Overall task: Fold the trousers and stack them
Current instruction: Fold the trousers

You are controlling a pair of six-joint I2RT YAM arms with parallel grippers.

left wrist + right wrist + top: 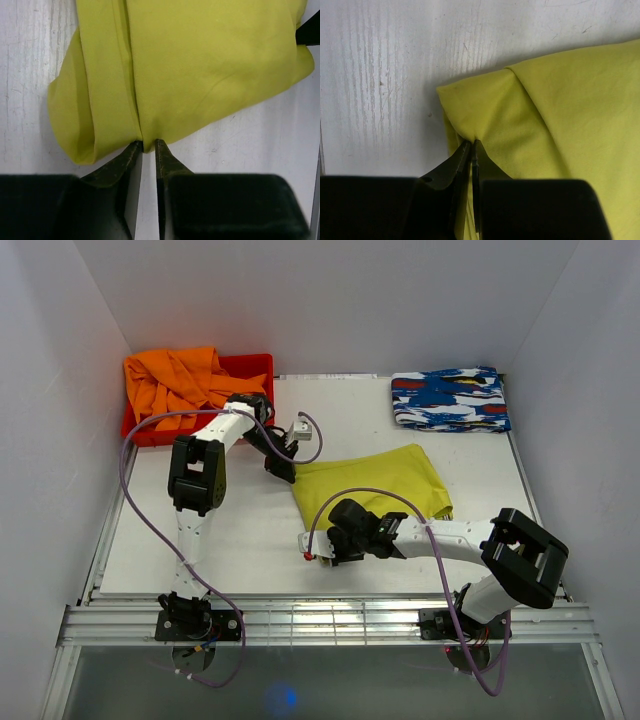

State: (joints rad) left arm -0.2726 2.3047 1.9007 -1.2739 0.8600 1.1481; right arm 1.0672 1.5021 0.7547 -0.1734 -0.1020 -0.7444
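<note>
The trousers (385, 480) sit folded into a chunky yellow-green bundle pretty much dead centre on the counter (240, 550). The top cam doesn't really show the fingertips, but the wrist cams sort that out. The left end effector (148, 146) is squeezed nearly closed, nipping the bundle's edge right beside a rolled fold. The right end effector (471, 146) is pinched tight on a corner of the cloth too. Only the top view catches the orange garment (175, 375) in its red bin (250, 365) at 10 o'clock, and the blue, white and red patterned cloth (450, 400) at 1 o'clock.
</note>
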